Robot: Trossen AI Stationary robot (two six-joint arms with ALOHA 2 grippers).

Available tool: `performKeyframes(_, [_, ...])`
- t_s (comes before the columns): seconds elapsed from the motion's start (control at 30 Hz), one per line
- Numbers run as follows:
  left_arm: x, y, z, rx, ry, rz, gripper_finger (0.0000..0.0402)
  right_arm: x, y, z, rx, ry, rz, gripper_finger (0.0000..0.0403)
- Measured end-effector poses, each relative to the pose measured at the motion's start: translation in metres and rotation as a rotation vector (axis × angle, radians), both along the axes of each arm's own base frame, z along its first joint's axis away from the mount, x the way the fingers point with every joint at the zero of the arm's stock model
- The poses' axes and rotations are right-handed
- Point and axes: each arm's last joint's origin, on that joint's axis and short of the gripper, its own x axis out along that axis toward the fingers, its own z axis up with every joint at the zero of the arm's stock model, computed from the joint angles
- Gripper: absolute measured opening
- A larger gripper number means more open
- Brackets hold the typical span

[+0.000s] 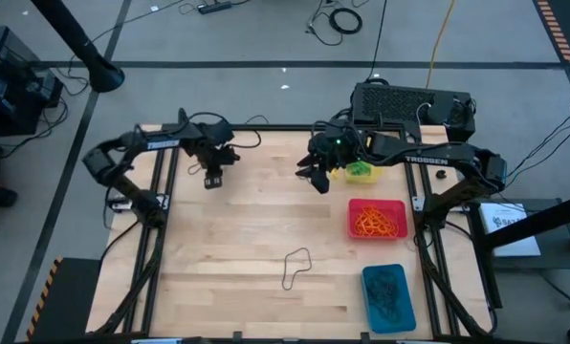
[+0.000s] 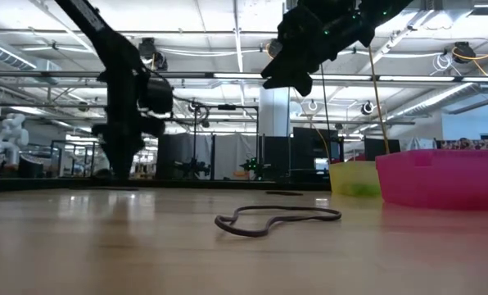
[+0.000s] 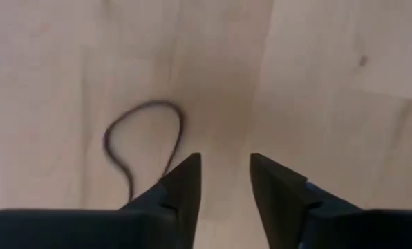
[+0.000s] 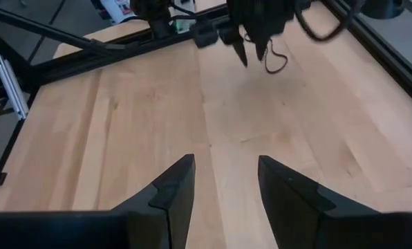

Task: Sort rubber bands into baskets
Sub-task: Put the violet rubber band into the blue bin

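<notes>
Rubber bands (image 1: 295,267) loose on table, both grippers open, right arm lettered TROSSEN (image 1: 427,161).

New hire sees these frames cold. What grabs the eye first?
Probably the dark rubber band lying loose mid-table, near the front edge. Next, the three baskets down the right side: yellow basket holding green bands, red basket full of orange, blue basket with dark ones. Both grippers hover open at the back, left gripper and right gripper.
</notes>
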Motion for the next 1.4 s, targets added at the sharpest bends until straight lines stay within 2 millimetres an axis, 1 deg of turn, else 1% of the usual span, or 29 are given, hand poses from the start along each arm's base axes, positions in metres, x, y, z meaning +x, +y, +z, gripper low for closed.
performKeyframes(0.13, [0.004,0.003,-0.025,-0.019,0.032,-0.012,0.0146,0.000,0.000,0.000,-0.011,0.000,0.005,0.0152])
performKeyframes(0.27, [0.008,0.009,-0.036,0.014,0.058,0.007,0.0148,-0.001,-0.002,0.000,-0.040,0.001,0.019,0.0152])
performKeyframes(0.37, [0.009,0.009,-0.036,-0.025,0.018,-0.011,0.0148,-0.002,-0.003,-0.001,-0.054,0.009,0.024,0.0152])
performKeyframes(0.57, [0.006,0.002,-0.023,-0.066,0.012,-0.091,0.0148,-0.005,-0.009,-0.002,-0.086,0.021,0.026,0.0152])
performKeyframes(0.7, [0.005,0.000,-0.007,-0.023,-0.047,-0.125,0.0148,-0.007,-0.015,-0.002,-0.111,0.021,0.023,0.0152])
performKeyframes(0.9, [0.006,0.003,-0.003,0.048,-0.052,-0.137,0.0148,-0.009,-0.021,-0.002,-0.121,0.023,0.009,0.0152])
performKeyframes(1.03, [0.009,0.009,-0.007,0.104,-0.044,-0.132,0.0148,-0.010,-0.023,-0.002,-0.121,0.023,0.004,0.0152])
performKeyframes(1.1, [0.009,0.012,-0.011,0.095,-0.037,-0.126,0.0148,-0.010,-0.023,-0.002,-0.120,0.026,0.004,0.0152])
performKeyframes(1.33, [0.005,0.016,-0.036,0.019,0.034,-0.099,0.0148,-0.013,-0.021,-0.007,-0.094,0.083,0.008,0.0152])
performKeyframes(1.4, [0.004,0.017,-0.039,0.003,0.047,-0.093,0.0141,-0.014,-0.021,-0.008,-0.089,0.094,0.009,0.0152])
